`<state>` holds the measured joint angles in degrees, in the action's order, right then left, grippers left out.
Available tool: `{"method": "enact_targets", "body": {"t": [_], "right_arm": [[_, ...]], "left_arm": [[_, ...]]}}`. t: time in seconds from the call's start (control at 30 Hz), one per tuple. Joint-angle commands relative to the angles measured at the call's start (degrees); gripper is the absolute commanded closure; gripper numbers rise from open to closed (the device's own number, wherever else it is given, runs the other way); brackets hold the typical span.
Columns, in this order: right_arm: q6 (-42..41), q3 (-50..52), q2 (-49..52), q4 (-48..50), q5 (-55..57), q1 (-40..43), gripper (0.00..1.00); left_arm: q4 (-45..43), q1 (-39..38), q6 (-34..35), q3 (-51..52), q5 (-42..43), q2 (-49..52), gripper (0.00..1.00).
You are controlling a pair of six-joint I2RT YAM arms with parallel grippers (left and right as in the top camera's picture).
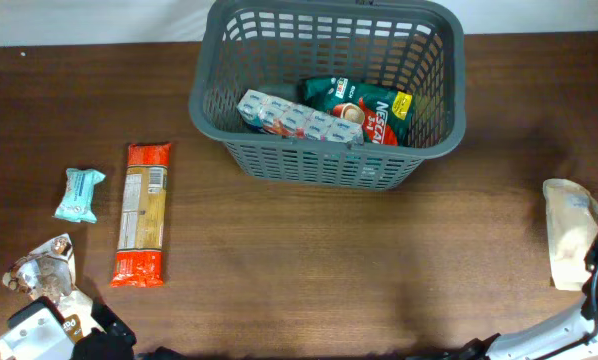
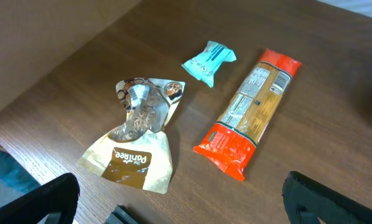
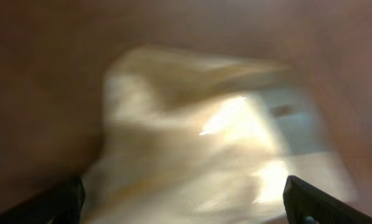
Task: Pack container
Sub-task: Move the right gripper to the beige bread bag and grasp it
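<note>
The dark grey slotted basket (image 1: 329,160) stands at the far middle of the table, holding a white and blue packet (image 1: 294,117) and a green Nescafe pouch (image 1: 364,105). At the left lie a long orange pasta packet (image 1: 142,213) (image 2: 251,112), a small teal packet (image 1: 79,193) (image 2: 209,61) and a brown and white Pan Tree pouch (image 1: 44,268) (image 2: 138,146). My left gripper (image 2: 180,208) is open and empty high above the table. A cream pouch (image 1: 567,230) (image 3: 204,137) lies at the right edge. My right gripper (image 3: 186,205) is open, its fingers either side of the blurred cream pouch.
The table top is dark brown wood (image 1: 339,270). A white wall edge runs along the far side behind the basket. The left arm's base sits at the front left corner, the right arm at the front right corner.
</note>
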<state>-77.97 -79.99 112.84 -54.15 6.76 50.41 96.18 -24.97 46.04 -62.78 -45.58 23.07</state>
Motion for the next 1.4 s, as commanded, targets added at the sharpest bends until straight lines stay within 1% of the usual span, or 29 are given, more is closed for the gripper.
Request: {"method": "enact_targets", "body": {"t": [0.0,0.13,0.2,0.4,0.63,0.87,0.93,1.0,1.1,1.17,1.3,1.37], "right_arm": [[-2.1,0.24,-0.7,4.46,-5.07,-1.29,0.01],[-2.69,0.24,-0.7,8.35,-5.07,-2.27,0.01],[-6.64,0.28,-0.7,8.39,-4.61,-3.21,0.01],[-8.68,0.31,-0.7,9.42,-3.54,-4.35,0.01],[-14.53,0.33,-0.7,8.33,-5.11,-4.33,0.01],[-14.47,0.33,-0.7,10.23,-6.1,-4.31,0.01],[-14.49,0.33,-0.7,10.01,-4.63,-4.28,0.03],[-14.56,0.33,-0.7,10.14,-4.85,-4.28,0.0],[-18.43,0.33,-0.7,10.12,-6.64,-4.28,0.01],[-18.27,0.33,-0.7,9.99,-6.8,-4.31,0.01],[-10.99,0.33,-0.7,9.6,-6.82,-4.28,0.01],[-10.34,0.33,-0.7,9.6,-6.82,-4.28,0.01]], "left_arm": [[-0.13,0.11,-0.92,-0.02,-0.04,-0.11,0.01],[-0.13,0.11,-0.9,-0.02,-0.04,-0.11,0.01],[-0.13,0.11,-0.9,-0.02,-0.04,-0.11,0.01],[-0.13,0.11,-0.9,-0.02,-0.04,-0.11,0.01],[-0.13,0.11,-0.9,-0.02,-0.04,-0.11,0.01],[-0.13,0.11,-0.9,-0.02,-0.04,-0.11,0.01],[-0.13,0.11,-0.9,-0.02,-0.04,-0.11,0.01],[-0.13,0.11,-0.9,-0.02,-0.04,-0.11,0.01],[-0.13,0.11,-0.9,-0.02,-0.04,-0.11,0.01],[-0.13,0.11,-0.9,-0.02,-0.04,-0.11,0.01],[-0.13,0.11,-0.9,-0.02,-0.04,-0.11,0.01],[-0.13,0.11,-0.9,-0.02,-0.04,-0.11,0.01]]}}
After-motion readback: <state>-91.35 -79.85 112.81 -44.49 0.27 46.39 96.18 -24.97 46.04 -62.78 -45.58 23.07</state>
